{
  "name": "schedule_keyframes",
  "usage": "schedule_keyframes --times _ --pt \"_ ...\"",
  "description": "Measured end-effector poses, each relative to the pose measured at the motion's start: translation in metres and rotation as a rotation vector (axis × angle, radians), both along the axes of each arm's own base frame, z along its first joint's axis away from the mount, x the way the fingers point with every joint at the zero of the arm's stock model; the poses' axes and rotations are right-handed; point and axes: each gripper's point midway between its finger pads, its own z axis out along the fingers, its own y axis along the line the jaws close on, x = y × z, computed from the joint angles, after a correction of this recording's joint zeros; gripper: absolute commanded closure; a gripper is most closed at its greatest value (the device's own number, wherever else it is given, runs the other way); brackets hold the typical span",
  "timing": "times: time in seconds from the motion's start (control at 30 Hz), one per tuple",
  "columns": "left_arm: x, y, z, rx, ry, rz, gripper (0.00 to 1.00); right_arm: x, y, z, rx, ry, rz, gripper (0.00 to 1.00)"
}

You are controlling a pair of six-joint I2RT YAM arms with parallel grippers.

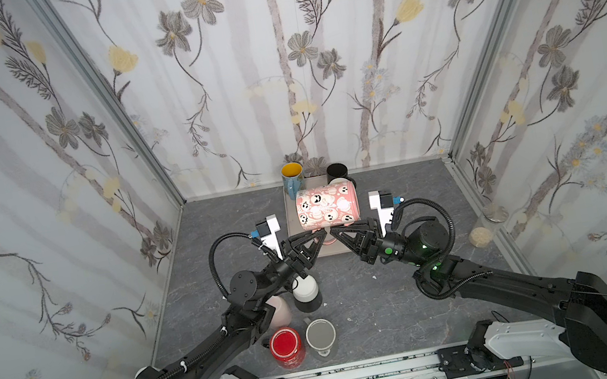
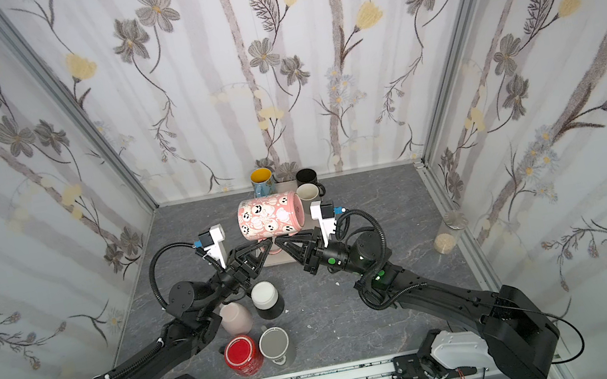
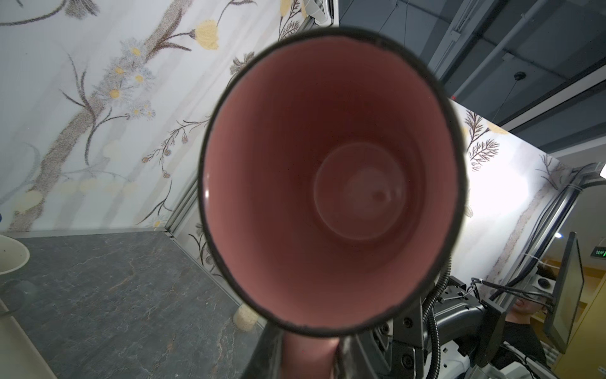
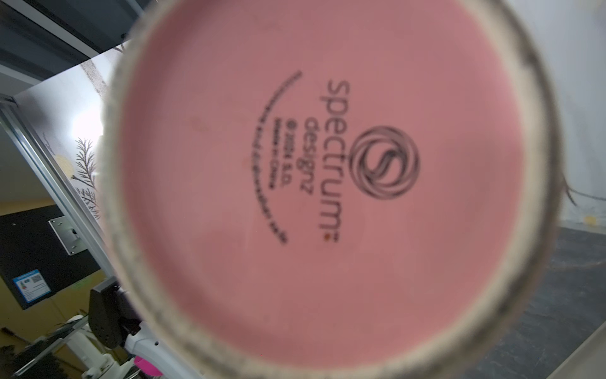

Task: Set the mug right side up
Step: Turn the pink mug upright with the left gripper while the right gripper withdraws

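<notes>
The pink mug (image 1: 326, 205) (image 2: 270, 215) with black-and-white skull faces hangs on its side above the tray, handle pointing down. My left gripper (image 1: 318, 235) (image 2: 263, 245) and right gripper (image 1: 336, 231) (image 2: 280, 241) meet from opposite sides at that handle, both shut on it. In the left wrist view I look straight into the mug's pink inside (image 3: 328, 180), and the pink handle (image 3: 310, 356) sits pinched between my dark fingers (image 3: 265, 354). The right wrist view is filled by the mug's printed base (image 4: 328, 180), which hides that gripper's jaws.
A beige tray (image 1: 294, 230) lies under the mug, with a blue mug (image 1: 293, 179), a black mug (image 1: 337, 172) and a cream mug (image 2: 308, 191) at its back. Near the front stand white-and-black (image 1: 306, 291), pale pink (image 1: 279, 311), red (image 1: 286, 345) and grey (image 1: 320, 337) mugs. A jar (image 1: 481, 237) stands by the right wall.
</notes>
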Motion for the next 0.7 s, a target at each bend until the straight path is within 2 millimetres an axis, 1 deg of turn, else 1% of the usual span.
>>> schedule_keyframes --times 0.07,0.1,0.2,0.27,0.3,0.37,0.47,0.57,0.7 --pt "0.0 0.001 0.001 -0.007 0.009 -0.002 1.0 0.001 -0.001 0.001 0.009 0.004 -0.004 0.89" --pt "0.001 0.001 0.003 -0.01 0.01 0.002 1.0 0.002 -0.001 0.001 0.013 0.01 -0.005 0.82" --pt "0.002 0.002 0.005 0.005 0.018 0.017 1.0 0.003 -0.004 0.002 0.021 0.005 -0.027 0.5" --pt "0.005 0.004 0.006 0.02 0.024 0.048 1.0 0.005 -0.005 -0.005 0.003 0.013 -0.046 0.4" --pt "0.011 0.004 0.005 0.037 0.042 0.074 1.0 0.006 -0.007 -0.008 -0.008 0.017 -0.062 0.36" --pt "0.022 0.006 0.001 0.071 0.078 0.127 1.0 0.008 -0.011 -0.014 -0.023 0.026 -0.093 0.32" --pt "0.04 0.012 -0.005 0.129 0.115 0.233 1.0 0.012 -0.022 -0.021 -0.039 0.042 -0.154 0.3" --pt "0.062 0.021 -0.021 0.207 0.176 0.356 1.0 0.014 -0.034 -0.026 -0.056 0.05 -0.224 0.3" --pt "0.099 0.029 -0.053 0.368 0.249 0.531 1.0 0.021 -0.053 -0.038 -0.092 0.081 -0.33 0.3"
